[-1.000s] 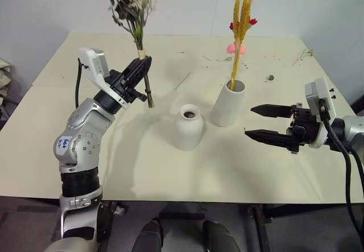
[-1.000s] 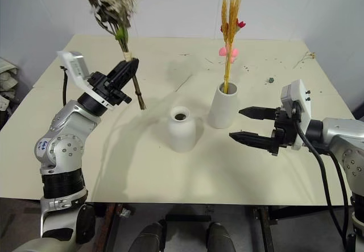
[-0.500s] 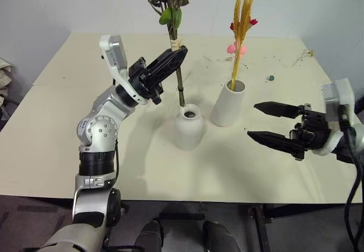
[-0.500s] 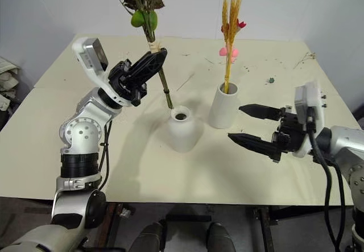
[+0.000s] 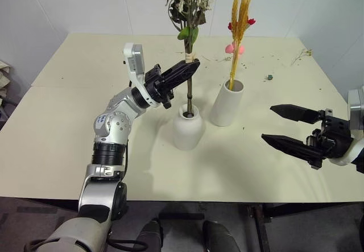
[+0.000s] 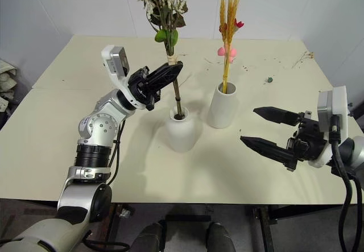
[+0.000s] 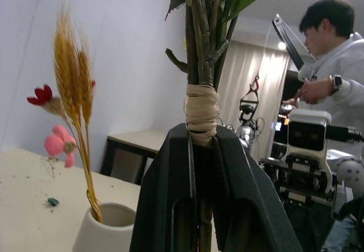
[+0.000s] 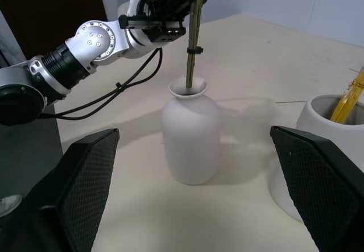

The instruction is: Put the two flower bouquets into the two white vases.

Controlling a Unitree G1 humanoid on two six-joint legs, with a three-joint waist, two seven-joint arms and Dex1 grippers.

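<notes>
- Bouquet (image 5: 187, 1) of cream sprigs and green leaves on dark stems, bound with a pale raffia wrap (image 7: 201, 113); it stands nearly upright, its stem ends inside the narrow neck of the squat vase (image 5: 187, 128).
- Left gripper (image 5: 190, 70) is clamped on the stems just below the wrap, pointing up and toward the robot's right; the squat vase sits directly under its fingertips.
- Squat vase is matte white, bulbous, with a small flared lip.
- Just past the left gripper, on its far side, stands the cylinder vase (image 5: 227, 103), matte white with a wide mouth, close beside the squat one but apart from it.
- Wheat bundle (image 5: 239, 27), slim, yellow and bristly with small red and pink blooms, leans in the cylinder vase.
- Right gripper (image 5: 287, 128) hangs wide open and empty over the cream table (image 5: 68, 121), well apart from both vases, its tapered black fingers (image 8: 85, 172) cross-hatched on the inner faces.
</notes>
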